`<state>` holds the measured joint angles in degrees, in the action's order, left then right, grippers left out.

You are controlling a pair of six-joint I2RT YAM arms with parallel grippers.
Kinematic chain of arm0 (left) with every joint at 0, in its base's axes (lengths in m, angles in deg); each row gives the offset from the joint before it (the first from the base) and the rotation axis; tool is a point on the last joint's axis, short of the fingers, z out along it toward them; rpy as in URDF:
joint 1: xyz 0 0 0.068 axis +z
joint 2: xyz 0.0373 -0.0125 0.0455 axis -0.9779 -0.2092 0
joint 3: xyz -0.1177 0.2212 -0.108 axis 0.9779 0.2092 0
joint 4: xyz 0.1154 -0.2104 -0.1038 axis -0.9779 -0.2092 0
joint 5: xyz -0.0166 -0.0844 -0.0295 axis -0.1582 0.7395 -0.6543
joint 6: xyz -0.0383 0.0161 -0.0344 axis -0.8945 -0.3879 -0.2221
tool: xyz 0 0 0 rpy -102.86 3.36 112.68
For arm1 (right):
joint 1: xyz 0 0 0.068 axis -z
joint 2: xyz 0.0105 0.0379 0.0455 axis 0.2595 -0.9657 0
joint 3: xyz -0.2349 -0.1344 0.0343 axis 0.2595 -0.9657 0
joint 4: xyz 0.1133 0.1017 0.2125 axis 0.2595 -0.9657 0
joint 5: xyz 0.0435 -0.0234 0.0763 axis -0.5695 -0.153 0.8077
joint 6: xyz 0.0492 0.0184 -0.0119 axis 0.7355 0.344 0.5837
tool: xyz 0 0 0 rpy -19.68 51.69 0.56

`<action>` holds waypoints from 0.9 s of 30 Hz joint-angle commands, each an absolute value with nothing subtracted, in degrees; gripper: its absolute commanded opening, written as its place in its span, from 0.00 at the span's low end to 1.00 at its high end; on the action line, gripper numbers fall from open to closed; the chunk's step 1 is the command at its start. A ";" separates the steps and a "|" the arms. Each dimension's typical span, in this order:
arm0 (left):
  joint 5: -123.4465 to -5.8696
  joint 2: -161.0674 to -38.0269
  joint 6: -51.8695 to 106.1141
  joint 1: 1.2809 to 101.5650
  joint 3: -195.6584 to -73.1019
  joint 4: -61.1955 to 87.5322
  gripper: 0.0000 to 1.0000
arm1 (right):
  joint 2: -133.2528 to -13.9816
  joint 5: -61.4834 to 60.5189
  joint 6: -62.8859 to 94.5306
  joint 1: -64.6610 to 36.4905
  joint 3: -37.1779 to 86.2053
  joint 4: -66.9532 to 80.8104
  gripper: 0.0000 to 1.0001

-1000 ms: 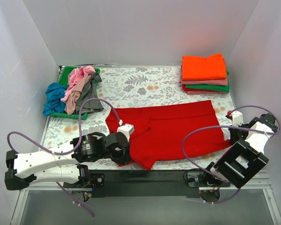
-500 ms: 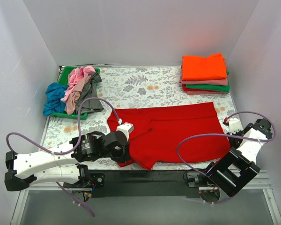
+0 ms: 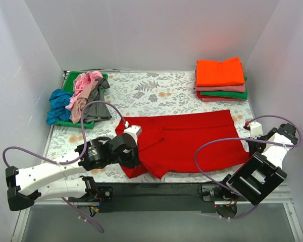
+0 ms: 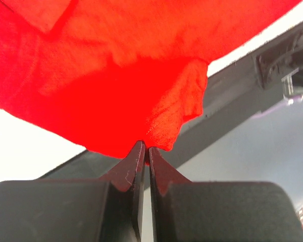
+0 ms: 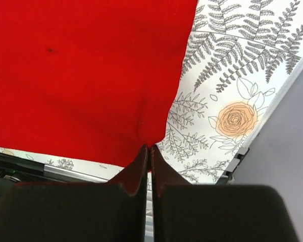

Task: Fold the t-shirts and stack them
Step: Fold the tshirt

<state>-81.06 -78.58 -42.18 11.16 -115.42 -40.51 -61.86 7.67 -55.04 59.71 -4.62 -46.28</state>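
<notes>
A large bright red t-shirt [image 3: 192, 138] lies spread across the front of the floral tablecloth [image 3: 151, 93]. My left gripper [image 3: 132, 162] is shut on its front left edge and holds it lifted; the cloth [image 4: 116, 75] hangs from the closed jaws. My right gripper [image 3: 245, 149] is shut on the shirt's front right corner [image 5: 81, 75], low over the cloth. A stack of folded shirts, orange [image 3: 219, 72] on top with pink and green under it, sits at the back right. Crumpled pink [image 3: 83, 83], grey [image 3: 94, 103] and blue [image 3: 58, 103] shirts lie at the back left.
A green tray [image 3: 70, 79] holds the crumpled shirts at the back left; the blue one hangs over its left side. White walls close in the table on three sides. The black front rail [image 3: 156, 191] runs below the red shirt.
My left gripper has moved slightly towards the back, still holding up the red shirt's left edge. My right gripper dipped towards the front and came back near the right corner.
</notes>
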 commanded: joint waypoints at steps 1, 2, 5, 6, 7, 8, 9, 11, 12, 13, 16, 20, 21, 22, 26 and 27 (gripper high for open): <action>-80.05 -79.42 -38.39 15.05 -116.88 -37.11 0.00 | -63.28 11.55 -53.49 59.17 -1.47 -45.83 0.01; -80.04 -79.42 -38.38 15.08 -116.88 -36.66 0.00 | -63.29 11.56 -53.48 59.16 -1.20 -45.83 0.01; -78.72 -80.74 -36.45 17.70 -117.23 -34.56 0.00 | -64.69 12.88 -51.73 57.41 -0.50 -45.48 0.01; -77.76 -81.09 -35.40 18.41 -117.23 -34.12 0.00 | -64.96 13.32 -51.20 56.53 0.11 -45.47 0.01; -77.41 -81.62 -35.04 19.12 -117.40 -33.68 0.00 | -65.39 14.02 -50.15 56.18 0.64 -45.39 0.01; -77.05 -81.88 -34.60 20.34 -117.41 -32.89 0.00 | -66.01 14.11 -49.62 55.83 1.00 -45.21 0.01; -76.70 -82.06 -33.55 20.88 -117.49 -32.62 0.00 | -66.36 14.29 -49.09 55.13 1.96 -45.04 0.01; -76.35 -82.50 -32.50 22.80 -117.67 -31.92 0.00 | -67.41 14.81 -47.60 54.51 2.93 -44.42 0.01; -76.26 -82.85 -31.36 23.60 -117.67 -31.65 0.00 | -67.77 14.90 -47.07 53.81 3.80 -44.16 0.01; -75.82 -82.85 -30.74 24.30 -117.93 -31.22 0.00 | -68.12 15.17 -46.63 53.45 4.16 -43.89 0.01; -74.51 -83.82 -28.37 28.51 -118.46 -29.72 0.00 | -69.61 15.17 -44.35 51.70 5.47 -42.58 0.01; -73.01 -85.66 -25.73 32.83 -119.16 -27.00 0.00 | -72.24 14.82 -41.53 49.67 6.45 -40.56 0.01; -71.35 -85.93 -25.37 33.70 -119.25 -26.47 0.00 | -72.60 14.73 -40.40 49.15 6.62 -39.60 0.01; -70.64 -86.19 -25.11 35.37 -119.25 -25.59 0.00 | -73.04 14.47 -39.86 48.97 6.80 -39.24 0.01; -67.13 -87.60 -23.09 39.07 -119.60 -23.39 0.00 | -75.59 13.85 -37.93 48.53 7.33 -37.39 0.01; -66.60 -88.21 -22.82 39.60 -119.78 -23.13 0.00 | -75.94 13.85 -37.58 48.53 7.33 -36.95 0.01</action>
<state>-70.07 -87.62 -25.77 37.65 -117.45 -26.12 -75.08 13.39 -40.31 48.73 5.08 -39.41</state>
